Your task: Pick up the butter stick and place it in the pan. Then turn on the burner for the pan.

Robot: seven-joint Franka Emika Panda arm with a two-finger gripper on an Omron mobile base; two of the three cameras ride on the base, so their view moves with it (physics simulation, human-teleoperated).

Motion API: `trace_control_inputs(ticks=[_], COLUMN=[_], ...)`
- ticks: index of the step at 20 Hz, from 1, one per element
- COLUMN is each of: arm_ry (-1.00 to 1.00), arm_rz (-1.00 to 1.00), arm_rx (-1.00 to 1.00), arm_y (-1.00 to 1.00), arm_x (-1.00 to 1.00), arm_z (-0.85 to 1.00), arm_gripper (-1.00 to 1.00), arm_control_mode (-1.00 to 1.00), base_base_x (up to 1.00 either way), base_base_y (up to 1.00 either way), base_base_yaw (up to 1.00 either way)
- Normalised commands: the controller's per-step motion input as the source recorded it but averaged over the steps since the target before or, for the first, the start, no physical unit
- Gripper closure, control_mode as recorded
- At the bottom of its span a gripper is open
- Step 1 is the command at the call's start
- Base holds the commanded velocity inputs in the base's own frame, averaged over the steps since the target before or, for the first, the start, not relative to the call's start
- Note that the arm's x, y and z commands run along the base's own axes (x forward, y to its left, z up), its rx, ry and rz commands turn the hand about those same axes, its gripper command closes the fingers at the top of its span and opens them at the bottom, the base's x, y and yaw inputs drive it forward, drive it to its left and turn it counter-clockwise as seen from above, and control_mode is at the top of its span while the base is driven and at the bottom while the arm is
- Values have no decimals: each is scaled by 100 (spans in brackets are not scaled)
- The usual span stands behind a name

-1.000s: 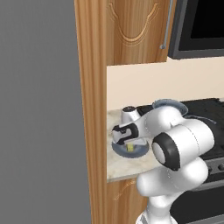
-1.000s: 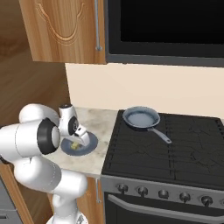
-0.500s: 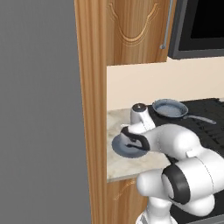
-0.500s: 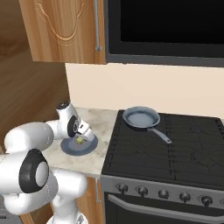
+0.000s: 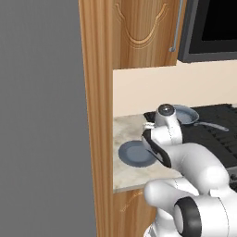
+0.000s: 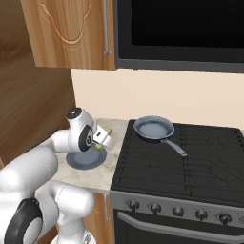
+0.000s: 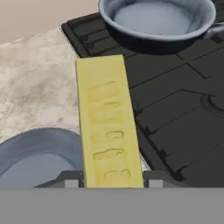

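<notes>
The cooktop [image 6: 181, 162] lies right of the counter [image 7: 35, 74]; the pan [image 6: 153, 128] waits on its rear left burner [image 6: 148, 139] to receive butter; the plate [image 6: 86, 159] sits bare; the gripper [image 6: 106, 141] is clamped on the butter stick [image 7: 109, 124], lifted clear, pointing panward.

Small pale-yellow butter stick [image 7: 109, 122] lifted off round grey-blue plate [image 5: 134, 154] by tool [image 6: 102, 141], arm swung toward black cooktop [image 6: 190, 162].

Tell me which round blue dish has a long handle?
The round grey-blue skillet on the black stove has the long thin handle. The flat grey-blue plate on the counter has none.
</notes>
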Motion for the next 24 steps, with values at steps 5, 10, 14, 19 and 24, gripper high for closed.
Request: trace_control_inputs(ticks=[5,10,14,19,24], arm_ry=[-4,-2,-1,-5,0], arm_rz=[-5,-5,-4,-4,0], arm_rx=[-1,0,-1,0,0], arm_y=[-59,-50,-43,-43,-28], arm_x=[9,25,32,14,34], arm_z=[60,36,15,3,0], arm_gripper=[100,100,100,100,100], arm_control_mode=[-100,-100,-100,-100,-100], base_base_x=[0,0,0,0,0], base_base_y=[0,0,0,0,0], base_base_yaw=[0,0,0,0,0])
